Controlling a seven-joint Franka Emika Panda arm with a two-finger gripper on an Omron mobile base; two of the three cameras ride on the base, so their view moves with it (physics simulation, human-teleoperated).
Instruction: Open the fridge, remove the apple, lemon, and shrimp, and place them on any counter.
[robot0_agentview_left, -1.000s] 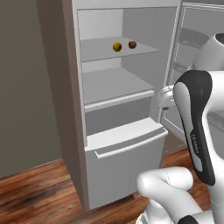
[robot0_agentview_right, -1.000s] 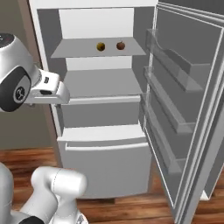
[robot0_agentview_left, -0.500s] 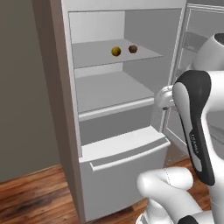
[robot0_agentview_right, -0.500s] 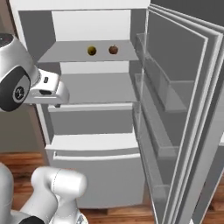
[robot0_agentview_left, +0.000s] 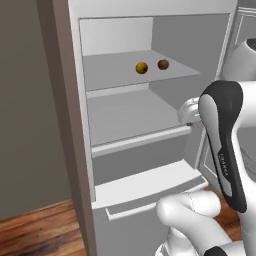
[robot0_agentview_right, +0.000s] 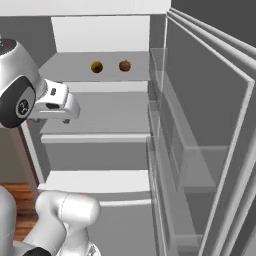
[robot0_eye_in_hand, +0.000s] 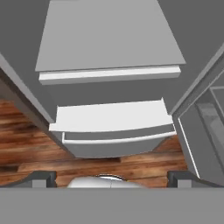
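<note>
Fridge (robot0_agentview_left: 125, 150) open | gripper (robot0_eye_in_hand: 111, 181) released, empty | risk: lemon (robot0_agentview_left: 142, 68), apple (robot0_agentview_left: 163, 64) roll if nudged during reach

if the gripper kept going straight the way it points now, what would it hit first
Probably the lower drawer of the open fridge. The gripper, jaws wide open and empty, looks down at the drawer's front lip, with wood floor beyond it. Depth is hard to judge.
</note>
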